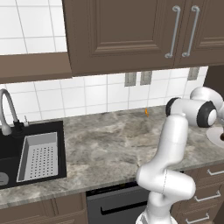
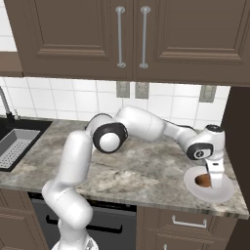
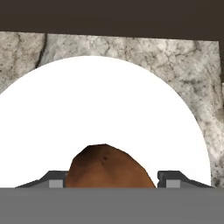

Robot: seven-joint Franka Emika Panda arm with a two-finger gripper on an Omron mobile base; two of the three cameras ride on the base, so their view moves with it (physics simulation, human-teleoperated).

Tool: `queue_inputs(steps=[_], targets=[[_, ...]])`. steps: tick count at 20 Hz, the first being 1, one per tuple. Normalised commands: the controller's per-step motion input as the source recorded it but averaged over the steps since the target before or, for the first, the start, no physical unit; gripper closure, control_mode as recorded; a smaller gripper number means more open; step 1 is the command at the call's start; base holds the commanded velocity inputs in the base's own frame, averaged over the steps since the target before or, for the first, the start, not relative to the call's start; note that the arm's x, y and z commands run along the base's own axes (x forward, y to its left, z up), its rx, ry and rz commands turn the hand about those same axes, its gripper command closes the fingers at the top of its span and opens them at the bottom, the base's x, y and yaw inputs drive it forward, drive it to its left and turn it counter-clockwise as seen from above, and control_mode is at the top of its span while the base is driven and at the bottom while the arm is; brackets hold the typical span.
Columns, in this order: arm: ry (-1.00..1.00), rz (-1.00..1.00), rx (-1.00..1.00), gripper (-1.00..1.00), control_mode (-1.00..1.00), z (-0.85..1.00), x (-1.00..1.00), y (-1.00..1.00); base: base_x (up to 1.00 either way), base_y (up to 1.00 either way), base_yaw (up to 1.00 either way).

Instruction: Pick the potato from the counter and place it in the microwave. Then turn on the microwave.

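The brown potato (image 3: 109,168) lies on a white plate (image 3: 109,100) at the right end of the counter (image 2: 141,163). My gripper (image 3: 109,178) reaches down over the plate, and its two fingers stand open at the potato's left and right sides. From the right base view the hand (image 2: 211,168) stands upright over the plate (image 2: 219,194), with the potato (image 2: 201,181) showing beside the fingers. In the left base view the plate's rim (image 1: 214,136) peeks out behind the arm. The microwave is out of view.
A black sink (image 1: 11,148) with a grey strainer tray (image 1: 40,155) and a curved tap (image 1: 5,109) sits at the counter's left. Brown wall cabinets (image 2: 122,34) hang overhead. A dark panel (image 2: 239,132) closes the right end. A small orange object (image 1: 146,112) lies by the backsplash.
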Motion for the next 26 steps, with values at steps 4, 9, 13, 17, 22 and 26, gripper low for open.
queue_inputs(steps=[4,9,13,17,22,26], targets=[[0.00,0.14,0.00,1.00,-1.00,0.06,-0.28,0.48,0.00,0.00,0.00],[0.00,0.08,0.00,1.00,-1.00,0.17,-0.03,0.43,0.00,0.00,0.00],[0.00,0.05,0.01,1.00,-1.00,0.45,0.00,0.25,0.00,0.00,0.00],[0.00,0.05,0.00,1.00,-1.00,0.40,-0.05,0.24,0.00,0.00,0.00],[0.00,0.08,0.00,1.00,-1.00,0.20,-0.21,0.27,0.00,0.00,0.00],[0.00,0.10,0.00,1.00,-1.00,0.05,-0.31,0.30,0.00,0.00,0.00]])
